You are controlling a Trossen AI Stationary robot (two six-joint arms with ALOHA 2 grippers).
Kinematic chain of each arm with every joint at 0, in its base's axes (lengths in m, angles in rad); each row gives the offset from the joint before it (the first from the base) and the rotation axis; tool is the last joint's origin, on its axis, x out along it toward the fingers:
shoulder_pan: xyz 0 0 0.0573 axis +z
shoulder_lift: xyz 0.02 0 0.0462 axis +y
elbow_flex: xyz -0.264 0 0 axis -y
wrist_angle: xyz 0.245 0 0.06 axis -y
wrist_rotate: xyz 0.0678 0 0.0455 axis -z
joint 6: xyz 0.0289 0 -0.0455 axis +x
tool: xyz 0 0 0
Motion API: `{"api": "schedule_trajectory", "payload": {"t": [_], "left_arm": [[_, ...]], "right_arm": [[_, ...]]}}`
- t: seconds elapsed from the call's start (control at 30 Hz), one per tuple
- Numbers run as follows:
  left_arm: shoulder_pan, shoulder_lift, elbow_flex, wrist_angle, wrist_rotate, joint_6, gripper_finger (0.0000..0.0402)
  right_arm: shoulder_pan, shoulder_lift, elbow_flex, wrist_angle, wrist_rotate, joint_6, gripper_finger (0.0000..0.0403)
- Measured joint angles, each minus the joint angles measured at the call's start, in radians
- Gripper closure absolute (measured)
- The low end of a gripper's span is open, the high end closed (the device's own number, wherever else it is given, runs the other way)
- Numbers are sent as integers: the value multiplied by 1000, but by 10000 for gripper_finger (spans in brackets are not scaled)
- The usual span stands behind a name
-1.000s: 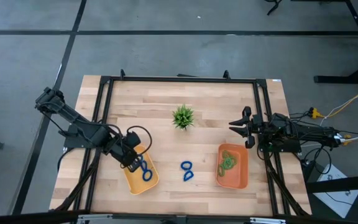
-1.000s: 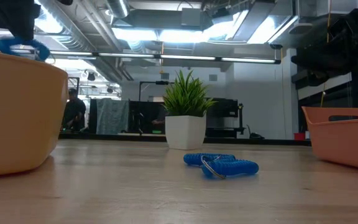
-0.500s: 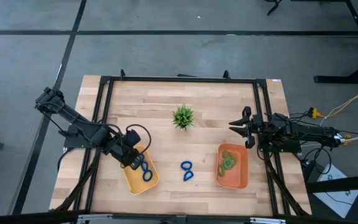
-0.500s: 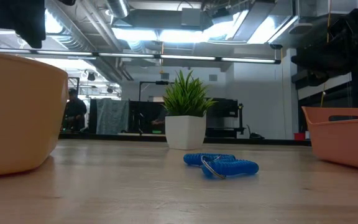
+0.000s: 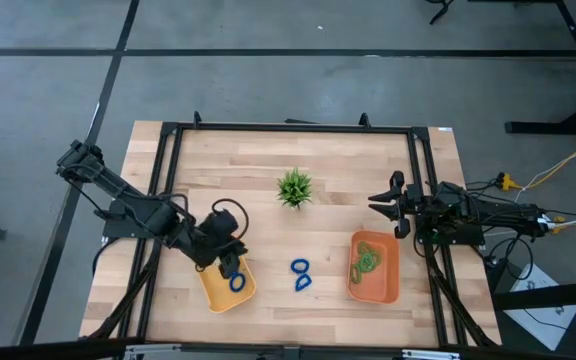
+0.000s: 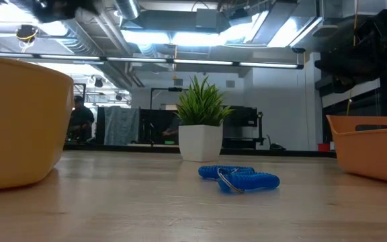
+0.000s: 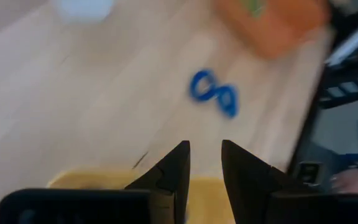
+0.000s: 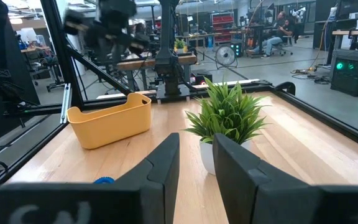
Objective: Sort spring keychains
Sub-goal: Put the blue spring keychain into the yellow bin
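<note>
With the left gripper [image 5: 230, 262] over the yellow tray [image 5: 227, 285], fingers parted and empty, I'd swing right to the blue keychains [image 5: 300, 273] mid-tabletop and pinch one coil; right fingers parted, idle.

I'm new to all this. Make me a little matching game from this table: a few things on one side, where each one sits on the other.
Things:
1. blue keychains
2. green keychains
3. potted plant
4. left gripper

Places:
A. inside the orange tray
B. over the yellow tray
C. loose on the wood between the trays
D. table's middle, towards the far edge

Pairs: 1-C, 2-A, 3-D, 4-B
</note>
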Motion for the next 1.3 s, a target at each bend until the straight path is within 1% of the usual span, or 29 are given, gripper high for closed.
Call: {"api": "schedule_trajectory", "payload": {"t": [0.1,0.23,0.37,0.6,0.77,0.97,1.1,1.3], "left_arm": [[9,1,0,124,-21,126,315],[35,27,0,255,-10,276,320],[74,80,0,334,63,373,324],[149,197,0,425,212,434,325],[183,280,0,488,268,518,329],[206,361,0,538,275,654,330],[224,407,0,598,270,727,332],[251,471,0,660,269,789,334]], "right_arm": [[0,0,0,0,0,0,305],[0,0,0,0,0,0,305],[0,0,0,0,0,0,305],[0,0,0,0,0,0,305],[0,0,0,0,0,0,305],[0,0,0,0,0,0,305],[0,0,0,0,0,0,305],[0,0,0,0,0,0,305]]}}
